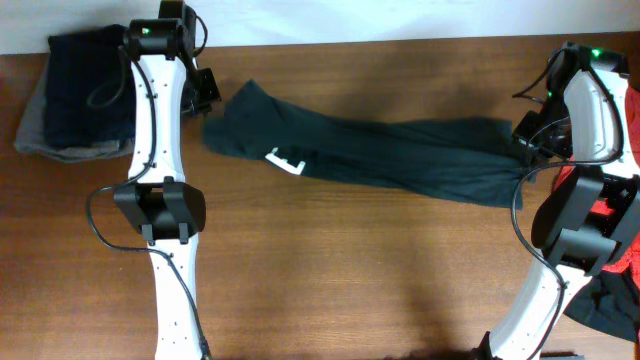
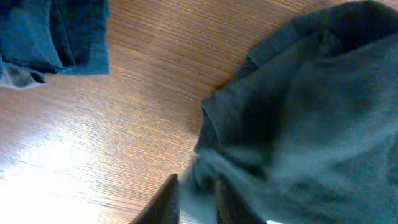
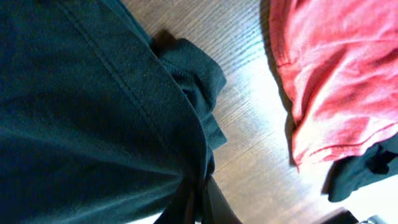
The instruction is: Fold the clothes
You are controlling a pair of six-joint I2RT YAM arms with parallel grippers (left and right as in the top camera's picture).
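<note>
The right gripper point(image 3: 199, 186) pinches one end of the long dark-green garment point(image 1: 400, 155). The left gripper point(image 2: 198, 183) sits at the other end, grip unclear. The garment lies stretched across the table point(image 1: 350, 280), its white mark point(image 1: 287, 160) too small to read. There is bare wood in front, and a red garment point(image 3: 336, 74) near the right end.

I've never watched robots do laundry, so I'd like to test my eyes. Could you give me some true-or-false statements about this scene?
1. The dark green garment lies stretched out long across the table. True.
2. It bears a white print. True.
3. The red garment lies on the robot's left side. False: it is on the right.
4. The folded stack sits on the green garment. False: it lies apart, at far left.
</note>
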